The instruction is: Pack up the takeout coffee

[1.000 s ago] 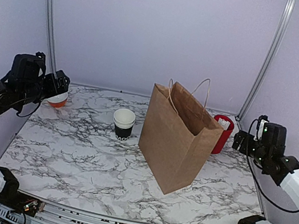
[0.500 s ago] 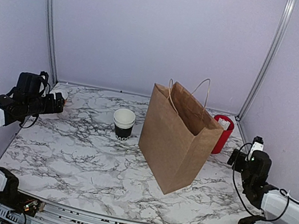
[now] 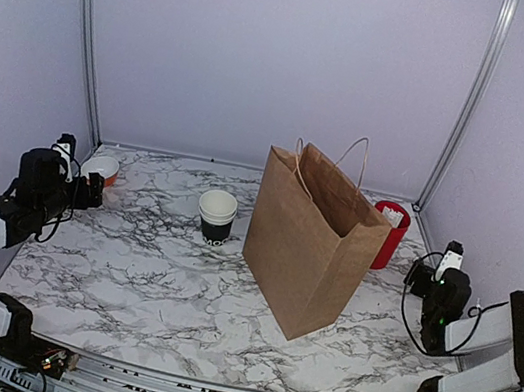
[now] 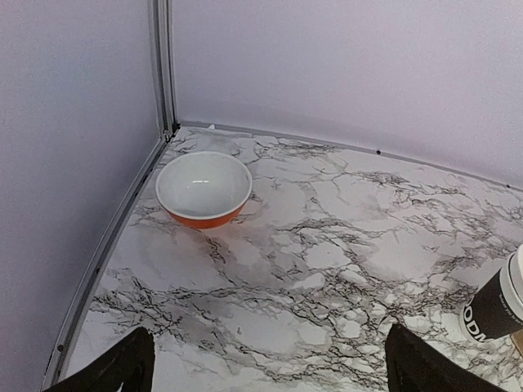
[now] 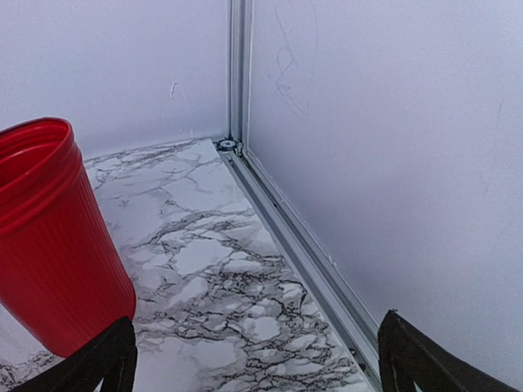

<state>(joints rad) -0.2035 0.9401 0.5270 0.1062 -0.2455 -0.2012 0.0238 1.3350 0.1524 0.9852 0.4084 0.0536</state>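
Takeout coffee: in sight, the white-rimmed black cup on the counter; my left fingers [image 4: 122, 367] gape wide, empty, near an orange bowl [image 4: 203, 189] on the counter [image 4: 327, 269]; my right fingers [image 5: 417, 359] gape wide, empty, beside a red cup [image 5: 49, 237]; a brown paper bag [image 3: 310, 240] stands upright, the white-rimmed black cup [image 3: 216, 216] just left of it.

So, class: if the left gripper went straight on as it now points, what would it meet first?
Probably the bare table, just right of the orange bowl, though depth is unclear.

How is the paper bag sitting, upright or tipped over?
Upright: the paper bag stands on its base on the table, mouth open, handles up.
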